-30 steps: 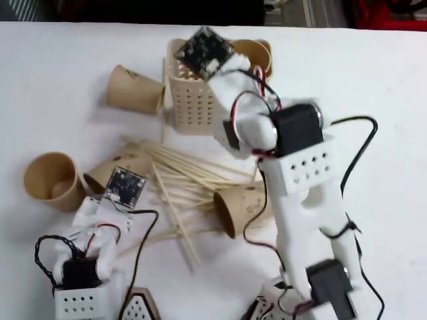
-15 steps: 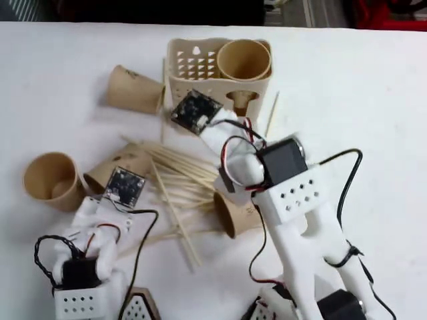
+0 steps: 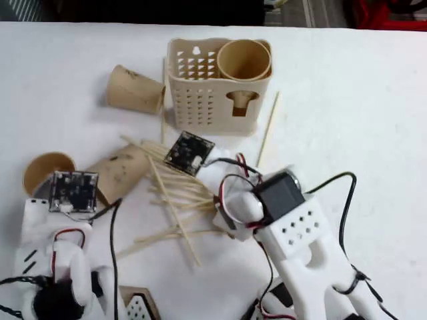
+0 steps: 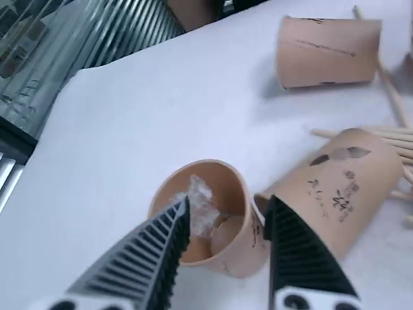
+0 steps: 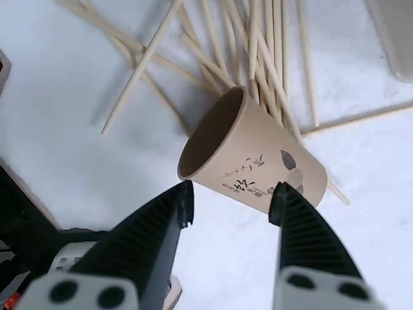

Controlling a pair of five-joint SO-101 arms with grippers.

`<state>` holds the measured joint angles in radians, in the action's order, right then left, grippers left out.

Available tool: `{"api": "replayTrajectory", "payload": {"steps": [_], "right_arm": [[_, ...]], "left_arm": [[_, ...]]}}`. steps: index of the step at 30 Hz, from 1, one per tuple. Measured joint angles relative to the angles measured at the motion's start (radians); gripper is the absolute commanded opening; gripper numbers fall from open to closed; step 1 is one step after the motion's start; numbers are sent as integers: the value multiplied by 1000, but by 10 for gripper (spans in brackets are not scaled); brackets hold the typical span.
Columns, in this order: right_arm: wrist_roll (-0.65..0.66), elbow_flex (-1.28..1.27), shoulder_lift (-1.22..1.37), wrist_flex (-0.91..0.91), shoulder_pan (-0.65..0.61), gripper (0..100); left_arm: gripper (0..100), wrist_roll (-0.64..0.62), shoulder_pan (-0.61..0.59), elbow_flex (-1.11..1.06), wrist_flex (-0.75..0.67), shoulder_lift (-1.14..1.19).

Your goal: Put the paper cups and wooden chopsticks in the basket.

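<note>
Between the right fingers [image 5: 158, 226], spread wide, lies a printed paper cup [image 5: 251, 158] on its side, just past the tips. Its open mouth is nearer one finger and its base nearer the other. It rests across the wooden chopsticks [image 5: 258, 58], which fan out beyond it. I cannot tell whether either tip touches the cup wall.

Left fingers [image 4: 161, 252] are also spread. An upright paper cup [image 4: 206, 213] sits just beyond the tips, between them, with something white and crumpled inside. A second tipped cup [image 4: 342, 187] lies just outside one finger, close against the upright one.

Well ahead of both sets of fingers stands the basket [image 3: 200, 100]. One cup [image 3: 243, 60] is already seated in it, and another cup [image 3: 133, 90] lies beside its wall. A stray chopstick [image 3: 268, 130] lies alone on the table [image 3: 367, 100].

Judgement: early in the task, with one cup stowed and four cups plus all the chopsticks left. The step in hand looks like the right-side grasp of the tipped cup.

Next move:
- Settle the fingers either side of the cup wall and close lightly, since thin paper will crush.
- Lift clear so no chopsticks drag along.
- Carry the cup to the basket and lower it base down.
</note>
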<state>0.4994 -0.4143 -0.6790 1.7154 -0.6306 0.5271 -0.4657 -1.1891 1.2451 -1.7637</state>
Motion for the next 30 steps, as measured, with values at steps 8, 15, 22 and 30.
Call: {"api": "replayTrajectory", "payload": {"steps": [8, 15, 22, 30], "right_arm": [[0, -61, -60, 0, 0, 204], [0, -64, -61, 0, 2, 204], [0, -146, -61, -2, -8, 204], [0, -189, -61, -15, -9, 204]], "left_arm": [[217, 149, -11, 244, 106, 434], [217, 256, -11, 308, 126, 747], [215, 264, -11, 305, 81, 865], [209, 264, -11, 224, -58, 936]]}}
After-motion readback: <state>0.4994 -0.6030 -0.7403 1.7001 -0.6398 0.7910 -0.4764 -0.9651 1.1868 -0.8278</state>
